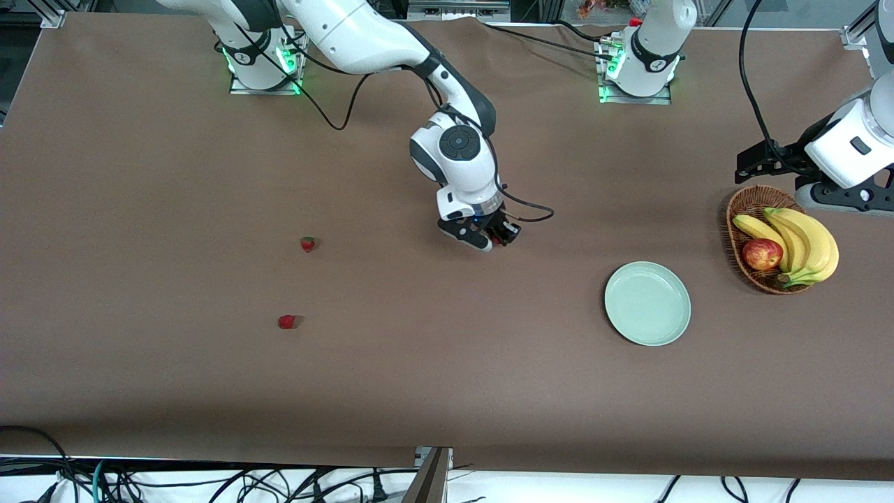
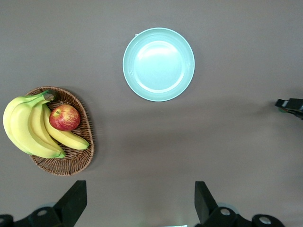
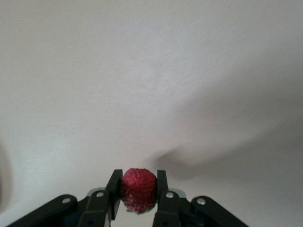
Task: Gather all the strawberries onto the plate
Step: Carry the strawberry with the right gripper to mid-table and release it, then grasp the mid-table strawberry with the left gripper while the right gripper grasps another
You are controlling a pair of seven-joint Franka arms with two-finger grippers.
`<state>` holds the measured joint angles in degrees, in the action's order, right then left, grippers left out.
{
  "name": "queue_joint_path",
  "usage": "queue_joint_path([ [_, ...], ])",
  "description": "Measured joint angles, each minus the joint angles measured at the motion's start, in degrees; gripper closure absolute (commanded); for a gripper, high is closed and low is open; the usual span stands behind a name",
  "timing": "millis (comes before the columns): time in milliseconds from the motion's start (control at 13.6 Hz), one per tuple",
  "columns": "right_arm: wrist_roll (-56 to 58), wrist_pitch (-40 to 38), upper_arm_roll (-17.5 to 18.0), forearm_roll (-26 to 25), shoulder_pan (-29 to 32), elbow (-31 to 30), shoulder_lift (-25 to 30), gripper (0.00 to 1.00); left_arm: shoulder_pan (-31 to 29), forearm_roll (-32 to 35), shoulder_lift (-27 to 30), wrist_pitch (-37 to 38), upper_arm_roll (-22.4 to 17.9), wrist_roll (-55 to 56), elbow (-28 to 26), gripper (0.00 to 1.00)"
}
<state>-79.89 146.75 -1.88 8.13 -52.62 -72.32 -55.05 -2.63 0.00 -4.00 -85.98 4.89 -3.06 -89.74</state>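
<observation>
My right gripper (image 1: 498,239) is shut on a red strawberry (image 3: 138,189) and holds it above the bare brown table, mid-table. Two more strawberries lie on the table toward the right arm's end: one (image 1: 307,244) farther from the front camera, one (image 1: 286,322) nearer. The pale mint-green plate (image 1: 647,303) sits empty toward the left arm's end; it also shows in the left wrist view (image 2: 158,64). My left gripper (image 2: 139,203) is open and empty, held high beside the wicker basket; in the front view it shows at the table's end (image 1: 758,164).
A brown wicker basket (image 1: 742,209) with bananas (image 1: 803,241) and a red-yellow apple (image 1: 762,254) stands beside the plate at the left arm's end. Cables hang along the table's front edge.
</observation>
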Motion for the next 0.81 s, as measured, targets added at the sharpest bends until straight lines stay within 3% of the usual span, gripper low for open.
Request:
queue_joint_path([
  [147, -0.79, 0.83, 0.14, 0.0, -0.02, 0.98, -0.99, 0.35, 0.0, 0.0, 0.0, 0.01, 0.0, 0.0, 0.0, 0.0],
  [220, -0.81, 0.82, 0.18, -0.02, -0.04, 0.99, -1.0, 0.19, 0.0, 0.0, -0.02, 0.02, 0.0, 0.0, 0.0, 0.0],
  [294, -0.81, 0.81, 0.22, -0.05, -0.05, 1.06, -1.0, 0.12, 0.03, 0.0, -0.11, 0.03, 0.02, -0.13, 0.0, 0.0],
  [514, -0.56, -0.72, -0.3, -0.19, 0.31, 2.06, -0.71, 0.08, 0.4, -0.05, -0.75, 1.5, 0.36, -0.66, -0.19, 0.0],
  [808, 10.0, -11.82, -1.62, -0.22, 5.34, 3.45, 2.46, 0.05, 4.46, -0.14, -6.0, 3.07, 0.7, -0.44, -0.63, 0.0],
])
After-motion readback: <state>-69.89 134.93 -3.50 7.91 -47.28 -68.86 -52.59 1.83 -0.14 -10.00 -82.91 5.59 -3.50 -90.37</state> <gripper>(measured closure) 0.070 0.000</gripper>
